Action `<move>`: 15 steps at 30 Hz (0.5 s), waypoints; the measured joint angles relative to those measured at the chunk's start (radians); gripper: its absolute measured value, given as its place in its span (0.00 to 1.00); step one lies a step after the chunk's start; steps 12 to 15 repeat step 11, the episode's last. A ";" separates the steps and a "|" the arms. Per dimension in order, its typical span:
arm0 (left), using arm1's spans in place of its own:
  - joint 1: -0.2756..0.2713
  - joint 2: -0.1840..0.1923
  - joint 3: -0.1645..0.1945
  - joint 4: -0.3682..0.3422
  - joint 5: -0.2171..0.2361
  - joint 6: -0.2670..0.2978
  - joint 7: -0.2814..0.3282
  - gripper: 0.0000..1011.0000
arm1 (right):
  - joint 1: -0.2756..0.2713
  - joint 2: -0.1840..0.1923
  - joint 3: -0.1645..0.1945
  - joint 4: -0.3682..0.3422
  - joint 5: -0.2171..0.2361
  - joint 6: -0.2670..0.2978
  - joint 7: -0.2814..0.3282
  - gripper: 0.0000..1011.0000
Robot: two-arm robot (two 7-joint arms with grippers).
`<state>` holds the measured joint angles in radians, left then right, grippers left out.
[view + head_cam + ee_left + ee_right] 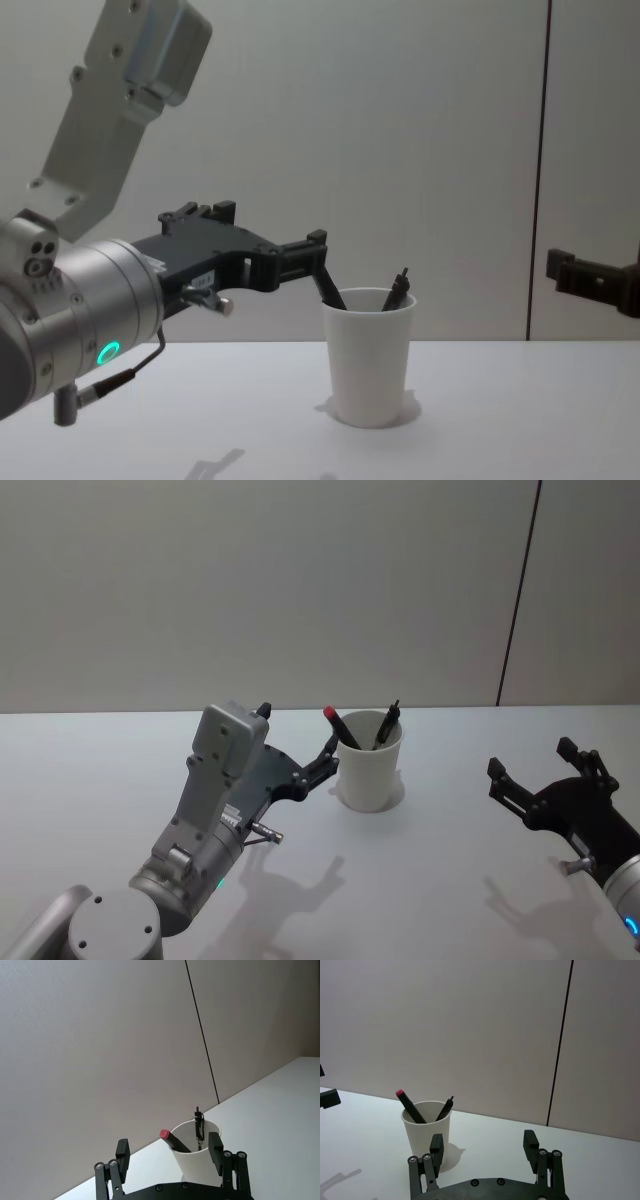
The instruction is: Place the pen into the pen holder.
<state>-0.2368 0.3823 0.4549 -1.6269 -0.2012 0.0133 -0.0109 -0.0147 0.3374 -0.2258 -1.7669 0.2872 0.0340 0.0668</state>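
The table (120,780) is bare save for the cup (369,772) near its middle, at about 12 o'clock from the robot; two pens stand in it, a red-capped pen (341,727) leaning toward 10 o'clock and a black pen (387,724) leaning toward 1 o'clock. The left gripper (328,763) sits just beside the cup at its 9 o'clock, fingers spread and empty, the wrist view showing the cup between them; the right gripper (540,770) hangs well apart at 3 o'clock, also spread and empty. By my reading the pen is already in; the risk is in backing out; a finger (122,1154) so near the rim or the red pen could catch either and tip the light cup, spilling both pens.
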 joint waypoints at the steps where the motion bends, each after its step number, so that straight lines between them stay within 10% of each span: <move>1: 0.000 0.000 0.000 0.000 0.000 0.000 0.000 0.99 | 0.000 0.000 0.000 0.000 0.000 0.000 0.000 0.99; 15: 0.000 0.000 -0.001 0.000 0.000 0.000 0.000 0.99 | 0.000 0.000 0.000 0.000 0.000 0.000 0.000 0.99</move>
